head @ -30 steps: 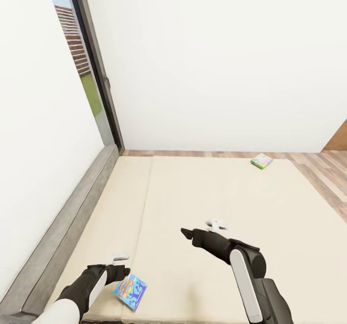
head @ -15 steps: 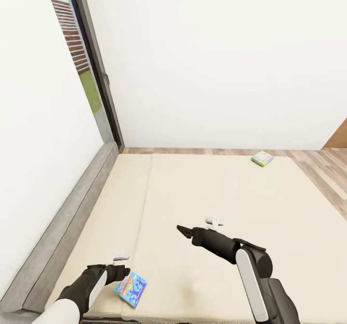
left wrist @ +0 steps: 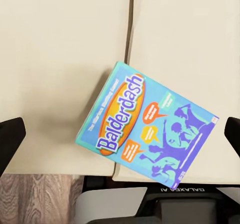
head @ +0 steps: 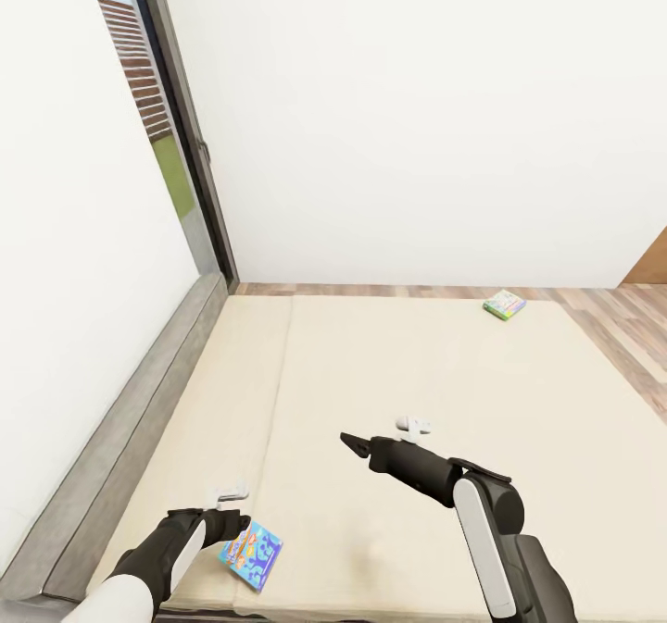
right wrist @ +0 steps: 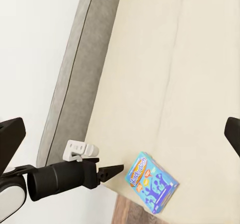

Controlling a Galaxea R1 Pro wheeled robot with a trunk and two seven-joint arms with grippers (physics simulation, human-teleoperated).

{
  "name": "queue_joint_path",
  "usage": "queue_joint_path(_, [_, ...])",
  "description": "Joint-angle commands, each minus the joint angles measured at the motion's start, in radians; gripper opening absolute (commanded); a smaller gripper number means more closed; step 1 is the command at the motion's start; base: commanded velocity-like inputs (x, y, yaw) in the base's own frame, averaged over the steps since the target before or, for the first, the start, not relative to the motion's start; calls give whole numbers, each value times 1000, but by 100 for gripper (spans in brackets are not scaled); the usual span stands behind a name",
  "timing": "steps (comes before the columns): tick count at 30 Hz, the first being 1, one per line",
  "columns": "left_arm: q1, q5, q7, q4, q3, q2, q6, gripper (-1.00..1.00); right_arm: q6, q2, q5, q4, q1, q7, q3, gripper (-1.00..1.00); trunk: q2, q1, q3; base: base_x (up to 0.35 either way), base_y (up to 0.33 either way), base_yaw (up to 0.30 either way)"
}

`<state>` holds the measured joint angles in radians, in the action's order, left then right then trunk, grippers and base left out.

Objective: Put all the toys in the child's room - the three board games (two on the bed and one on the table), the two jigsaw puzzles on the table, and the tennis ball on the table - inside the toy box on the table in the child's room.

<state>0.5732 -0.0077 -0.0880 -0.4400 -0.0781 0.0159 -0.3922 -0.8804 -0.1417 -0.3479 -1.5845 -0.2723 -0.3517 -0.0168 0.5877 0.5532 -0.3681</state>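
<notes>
The left arm reaches forward and down over the near edge of the bed [head: 389,373], its gripper [head: 243,517] hanging just above the blue game [head: 251,555]. In the left wrist view the game [left wrist: 148,131], titled Balderdash, lies flat and slightly skewed on the mattress across the seam, one corner at the bed's near edge. The two fingertips [left wrist: 11,134] stand wide apart at either side of that view, well clear of the box, holding nothing.

The right arm is bent at the elbow, its forearm pointing across to the left over the middle of the mattress, gripper [head: 350,442] above bare beige. In the right wrist view its fingertips [right wrist: 10,136] are also spread wide and empty, looking toward the headboard [right wrist: 75,84], the left gripper [right wrist: 111,172] and the blue game [right wrist: 152,182].

The green game [head: 504,305] lies at the bed's far edge, near the wood floor [head: 630,327].

Compared with half a second ago, nothing has shifted: both arms and both games sit as they did. A second ago the right gripper was a little lower and further right in the head view, though the whole view moved slightly too.
</notes>
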Motion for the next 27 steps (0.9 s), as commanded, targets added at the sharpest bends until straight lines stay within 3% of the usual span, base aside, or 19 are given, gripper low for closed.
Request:
queue_joint_path(1, [0,-1,-6,-2,-6,-1,-7,100,-5,-1,4,-1,-1,-5,1,100,1,0,-1,0,0,0])
queue_joint_path(27, [0,-2,-6,-2,-6,-1,-7,100,-5,1,4,0,-1,-8,5,100,1,0,-1,0,0,0])
